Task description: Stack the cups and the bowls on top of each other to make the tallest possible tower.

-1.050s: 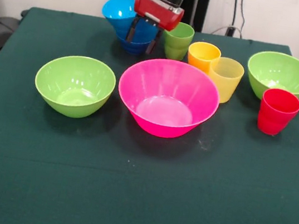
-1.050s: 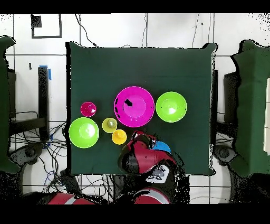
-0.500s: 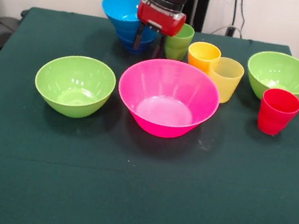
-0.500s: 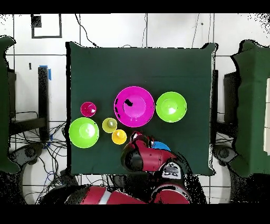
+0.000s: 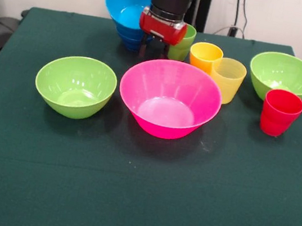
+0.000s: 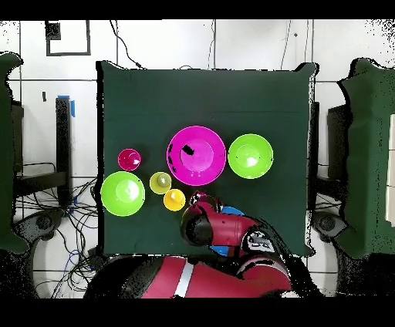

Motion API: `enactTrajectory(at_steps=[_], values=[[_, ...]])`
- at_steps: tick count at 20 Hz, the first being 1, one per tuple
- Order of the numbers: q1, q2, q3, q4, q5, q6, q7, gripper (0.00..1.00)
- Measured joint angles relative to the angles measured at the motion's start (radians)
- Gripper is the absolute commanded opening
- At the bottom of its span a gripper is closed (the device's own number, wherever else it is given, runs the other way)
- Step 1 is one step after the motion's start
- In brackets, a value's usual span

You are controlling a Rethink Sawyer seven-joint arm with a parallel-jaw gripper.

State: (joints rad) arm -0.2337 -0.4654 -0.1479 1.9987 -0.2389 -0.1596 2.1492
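The tower (image 5: 128,8) is a stack of nested blue bowls at the far left of the table, with the widest bowl sitting tilted on top. My gripper (image 5: 153,49) hangs just right of it, open and empty, between the tower and the green cup (image 5: 183,43). The orange cup (image 5: 205,55) and yellow cup (image 5: 228,78) touch each other. Further right stands the red cup (image 5: 279,111). The pink bowl (image 5: 170,97) is in the middle, with lime bowls at the left (image 5: 75,86) and the far right (image 5: 283,74). From overhead, the arm covers the tower except for a blue sliver (image 6: 232,210).
The green table cloth (image 5: 137,202) is bare along the near half. In the overhead view the pink bowl (image 6: 197,154), both lime bowls (image 6: 250,156) (image 6: 123,193) and the red cup (image 6: 129,159) lie just beyond the arm.
The top blue bowl was tilted beside my open gripper and still rests tilted on the stack. My gripper has lowered a little and shifted right toward the green cup.
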Motion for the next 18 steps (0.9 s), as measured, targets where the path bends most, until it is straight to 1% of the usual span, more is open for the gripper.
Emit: enactTrajectory(at_steps=[6,18], values=[[0.000,0.017,0.015,0.000,0.000,0.000,0.000,1.00],[0.000,0.017,0.033,0.000,0.000,0.000,0.000,1.00]])
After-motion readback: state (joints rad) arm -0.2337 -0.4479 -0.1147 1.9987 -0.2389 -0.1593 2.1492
